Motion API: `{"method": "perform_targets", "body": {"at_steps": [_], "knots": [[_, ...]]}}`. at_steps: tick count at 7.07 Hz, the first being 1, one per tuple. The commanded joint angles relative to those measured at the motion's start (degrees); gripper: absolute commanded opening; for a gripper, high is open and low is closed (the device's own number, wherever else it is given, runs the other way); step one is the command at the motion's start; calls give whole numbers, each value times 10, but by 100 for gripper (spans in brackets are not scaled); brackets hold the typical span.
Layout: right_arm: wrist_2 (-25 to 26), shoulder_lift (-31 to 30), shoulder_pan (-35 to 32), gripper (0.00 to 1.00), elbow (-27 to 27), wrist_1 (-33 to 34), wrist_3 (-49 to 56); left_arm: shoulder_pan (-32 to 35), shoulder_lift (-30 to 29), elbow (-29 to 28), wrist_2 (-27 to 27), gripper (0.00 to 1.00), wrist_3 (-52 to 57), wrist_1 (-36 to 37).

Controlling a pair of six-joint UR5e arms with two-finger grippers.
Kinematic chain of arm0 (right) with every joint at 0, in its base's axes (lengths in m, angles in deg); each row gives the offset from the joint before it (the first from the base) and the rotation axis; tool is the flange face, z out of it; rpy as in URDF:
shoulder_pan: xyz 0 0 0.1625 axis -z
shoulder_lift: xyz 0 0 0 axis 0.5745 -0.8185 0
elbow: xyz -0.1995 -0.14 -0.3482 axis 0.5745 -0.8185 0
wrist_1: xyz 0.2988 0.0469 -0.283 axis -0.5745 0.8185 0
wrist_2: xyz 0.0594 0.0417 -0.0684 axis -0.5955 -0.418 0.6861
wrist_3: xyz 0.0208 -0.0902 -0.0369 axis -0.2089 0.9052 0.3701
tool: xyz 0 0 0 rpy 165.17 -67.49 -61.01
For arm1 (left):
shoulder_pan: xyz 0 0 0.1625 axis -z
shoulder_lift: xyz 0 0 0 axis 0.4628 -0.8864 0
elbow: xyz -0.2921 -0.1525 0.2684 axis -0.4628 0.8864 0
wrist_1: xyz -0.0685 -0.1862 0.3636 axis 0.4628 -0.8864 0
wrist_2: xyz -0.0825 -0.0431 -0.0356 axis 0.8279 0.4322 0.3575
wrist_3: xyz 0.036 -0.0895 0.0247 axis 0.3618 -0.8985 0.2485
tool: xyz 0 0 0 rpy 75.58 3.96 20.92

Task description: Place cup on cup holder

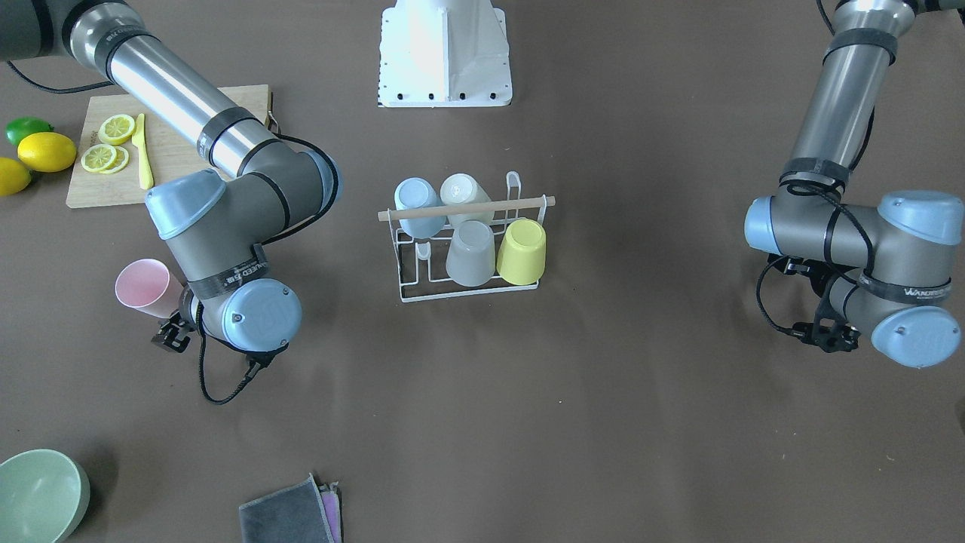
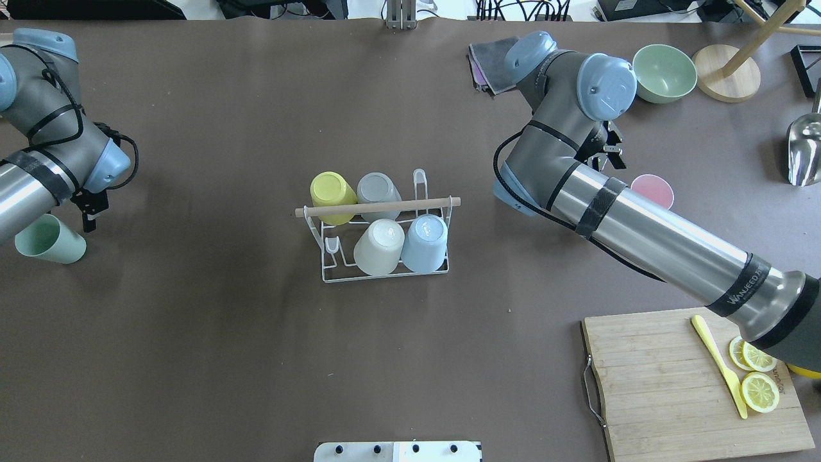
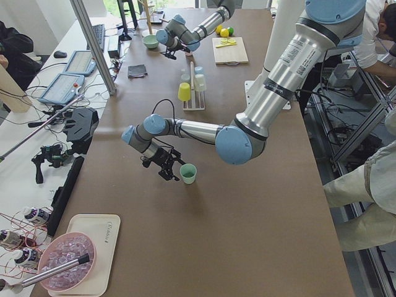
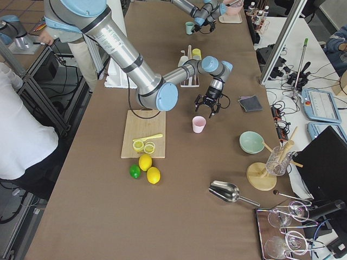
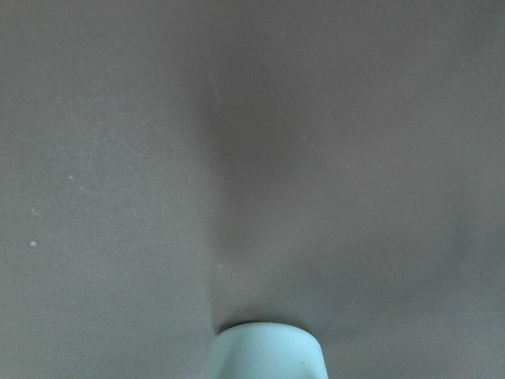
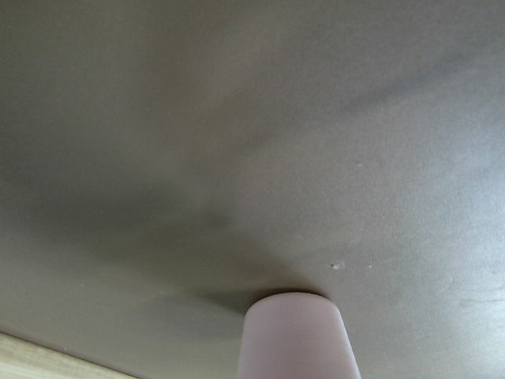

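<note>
Brown table point(image 2: 224, 353), cup holder point(image 2: 385, 206) at centre with four cups upturned on its prongs. Right arm bent at the elbow, wrist turned down; right gripper point(image 4: 207, 110) fingers spread, grasping nothing, just beside the upright pink cup point(image 4: 199, 124), well right of the holder. Left arm folded low, left gripper point(image 3: 169, 170) likewise spread and unladen beside the upright green cup point(image 3: 188, 174), well left.

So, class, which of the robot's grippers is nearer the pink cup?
Right. The right gripper is close beside the pink cup, which stands on the table. The left gripper is far off at the table's other end, next to the green cup.
</note>
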Motion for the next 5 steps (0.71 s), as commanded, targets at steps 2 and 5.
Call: {"method": "perform_targets", "body": {"at_steps": [2,5], "knots": [[39,-7,20,100,1,-2,22,-13,-4,-22,-3,97,4,3],[41,-29,24,100,6,-13,23,-18,-5,-30,-12,97,4,3]]}}
